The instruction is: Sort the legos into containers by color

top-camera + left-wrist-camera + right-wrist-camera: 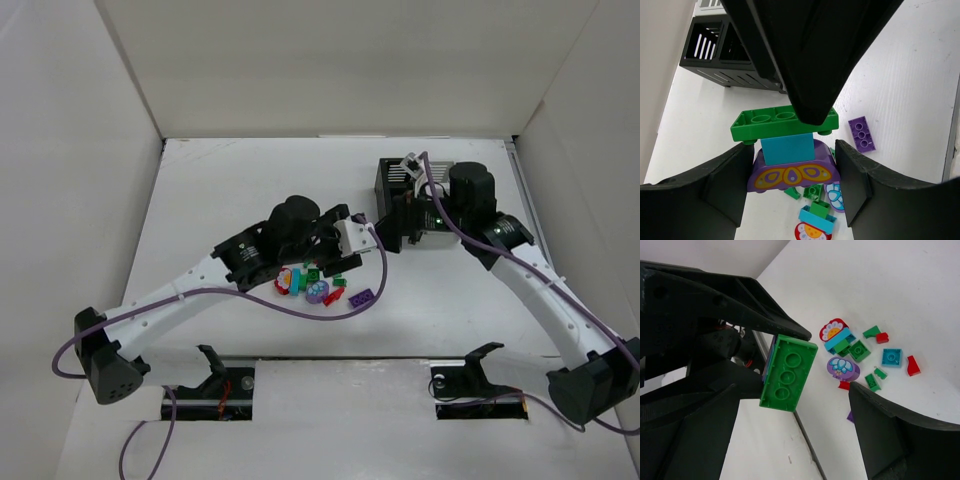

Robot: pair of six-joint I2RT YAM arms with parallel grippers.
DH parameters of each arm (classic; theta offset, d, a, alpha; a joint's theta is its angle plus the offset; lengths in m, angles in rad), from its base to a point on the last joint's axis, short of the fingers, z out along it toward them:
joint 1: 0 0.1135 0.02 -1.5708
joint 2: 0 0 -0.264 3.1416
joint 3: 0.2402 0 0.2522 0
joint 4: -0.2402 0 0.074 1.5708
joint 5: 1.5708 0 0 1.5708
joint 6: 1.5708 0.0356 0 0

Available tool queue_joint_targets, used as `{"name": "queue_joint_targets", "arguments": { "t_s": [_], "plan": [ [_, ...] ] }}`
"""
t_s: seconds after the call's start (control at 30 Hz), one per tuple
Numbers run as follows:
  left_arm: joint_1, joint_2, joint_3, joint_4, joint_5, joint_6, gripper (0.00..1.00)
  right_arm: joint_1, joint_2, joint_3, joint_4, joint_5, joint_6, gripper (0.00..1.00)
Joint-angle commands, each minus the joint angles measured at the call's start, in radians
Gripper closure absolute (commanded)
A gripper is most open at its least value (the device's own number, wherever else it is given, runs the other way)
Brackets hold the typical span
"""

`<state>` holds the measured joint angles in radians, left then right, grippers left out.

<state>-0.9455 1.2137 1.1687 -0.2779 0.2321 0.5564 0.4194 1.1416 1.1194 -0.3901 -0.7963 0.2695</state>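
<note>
My left gripper (792,167) is shut on a lifted stack of legos: a purple arch brick with a butterfly print (792,175), a teal brick (787,148) and a green plate (770,122) at the far end. My right gripper (795,387) stands open around that green plate (789,372), with a wide gap on its right side. In the top view both grippers, left (368,238) and right (395,226), meet near the black container (390,178). Its white neighbour (710,4) barely shows. Loose legos (315,285) lie on the table below.
A purple flat brick (862,134) lies apart on the right of the pile. Green, teal and red pieces (875,355) and a round flower piece (842,367) are scattered on the white table. White walls enclose the table on three sides.
</note>
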Motion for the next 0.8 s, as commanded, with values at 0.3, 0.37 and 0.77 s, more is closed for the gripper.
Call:
{"name": "queue_joint_targets", "arguments": {
  "t_s": [0.3, 0.37, 0.77],
  "plan": [
    [-0.007, -0.066, -0.012, 0.051, 0.012, 0.007, 0.47, 0.058, 0.066, 0.074, 0.069, -0.018, 0.013, 0.13],
    [-0.007, -0.066, -0.021, 0.051, 0.012, 0.007, 0.47, 0.058, 0.066, 0.083, 0.069, -0.018, 0.013, 0.20],
    [-0.016, -0.085, -0.040, 0.080, 0.012, 0.007, 0.47, 0.078, 0.093, 0.094, 0.082, -0.047, 0.022, 0.33]
  ]
}}
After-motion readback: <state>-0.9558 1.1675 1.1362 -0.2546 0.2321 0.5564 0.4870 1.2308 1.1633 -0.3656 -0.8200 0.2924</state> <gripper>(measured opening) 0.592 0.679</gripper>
